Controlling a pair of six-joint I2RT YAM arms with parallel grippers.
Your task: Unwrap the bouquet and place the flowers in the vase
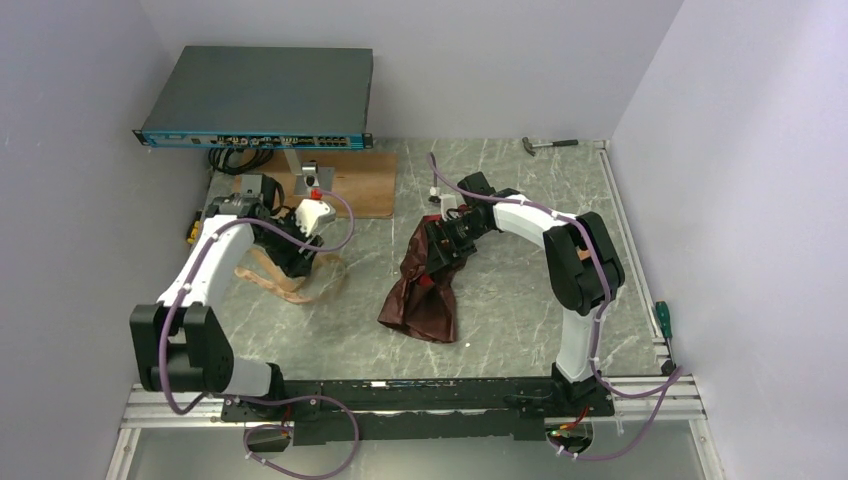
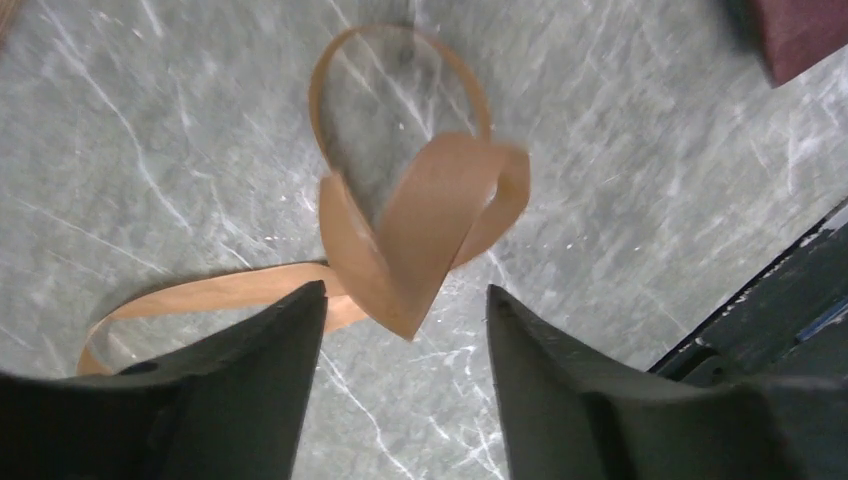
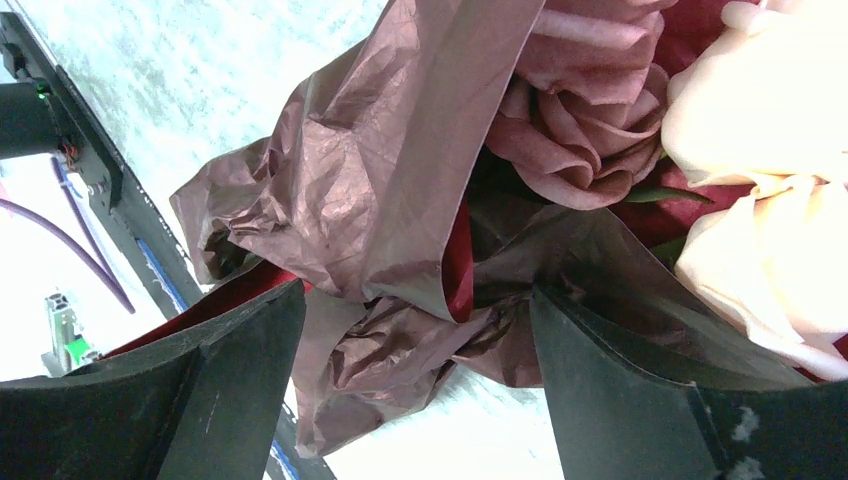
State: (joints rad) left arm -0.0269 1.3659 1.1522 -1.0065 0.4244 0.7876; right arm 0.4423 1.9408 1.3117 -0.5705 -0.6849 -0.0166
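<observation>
We note the left arm [image 1: 205, 265] stretched forward, wrist pitched down, left gripper [image 2: 405, 300] with jaws parted partway. The right arm [image 1: 575, 255] bends inward toward centre; we read its right gripper [image 3: 418, 295] facing down, jaws spread wide.
</observation>
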